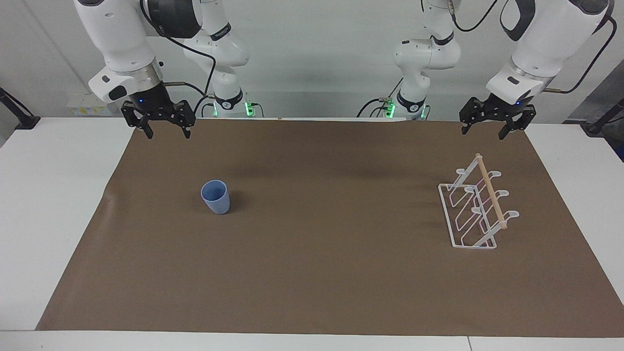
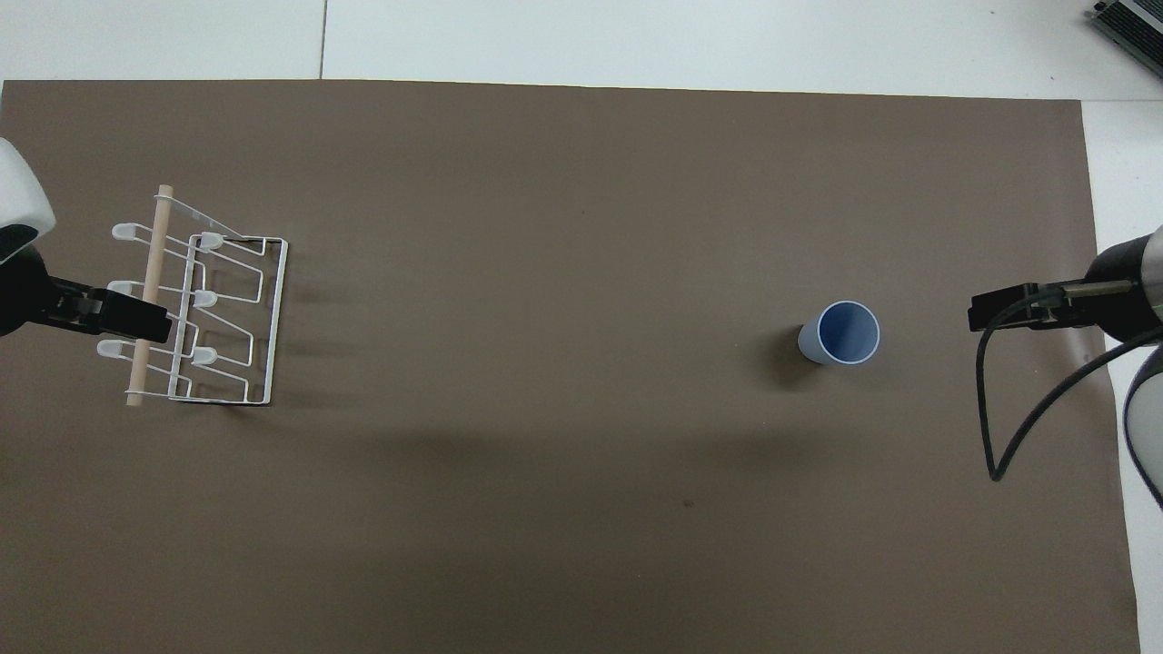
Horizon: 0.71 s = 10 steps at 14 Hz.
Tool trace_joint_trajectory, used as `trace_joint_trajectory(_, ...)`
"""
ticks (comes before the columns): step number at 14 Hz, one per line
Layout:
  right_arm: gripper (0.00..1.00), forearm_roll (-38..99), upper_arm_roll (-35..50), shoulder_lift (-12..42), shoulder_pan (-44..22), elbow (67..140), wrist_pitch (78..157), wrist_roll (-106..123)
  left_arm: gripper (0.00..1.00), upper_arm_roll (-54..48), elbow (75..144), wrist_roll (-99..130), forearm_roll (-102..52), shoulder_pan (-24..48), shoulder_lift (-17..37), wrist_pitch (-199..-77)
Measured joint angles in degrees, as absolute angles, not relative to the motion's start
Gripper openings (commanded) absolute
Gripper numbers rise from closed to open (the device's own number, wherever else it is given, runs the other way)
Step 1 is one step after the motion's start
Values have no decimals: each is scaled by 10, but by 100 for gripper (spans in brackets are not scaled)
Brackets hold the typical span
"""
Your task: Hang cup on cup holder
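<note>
Counter (image 1: 58, 204): brown mat laid across | holder (image 1: 480, 207): stood at left arm's end, dowel run away from robots | cup (image 1: 215, 196): upright, mouth up, at right arm's end, open mat all round | right jaws (image 1: 165, 127): spread wide, nothing held, raised, closest to cup | left jaws (image 1: 492, 127): spread wide, nothing held, raised near holder.

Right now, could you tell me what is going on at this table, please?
Nothing is being handled yet. The cup stands upright, mouth up, on the brown mat toward the right arm's end. The cup holder stands toward the left arm's end with no cup on its prongs. The right gripper hangs open in the air at its own end, and the left gripper hangs open near the holder; neither touches anything.
</note>
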<state>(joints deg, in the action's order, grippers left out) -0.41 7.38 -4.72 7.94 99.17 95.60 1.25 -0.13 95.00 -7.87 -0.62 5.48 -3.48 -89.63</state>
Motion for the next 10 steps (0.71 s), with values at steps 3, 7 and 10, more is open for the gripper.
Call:
trace_joint_trajectory(3,100,-4,73,-47,89,992,955,13,100,-1,950,-79,-6,55,-35,-896)
trace_joint_trajectory(7,100,-4,73,-47,101,993,962,15,100,-1,950,-79,-6,55,-35,-896)
trace_joint_trajectory(10,100,-4,81,-48,95,1020,1030,15,100,-1,950,-79,-6,55,-35,-896)
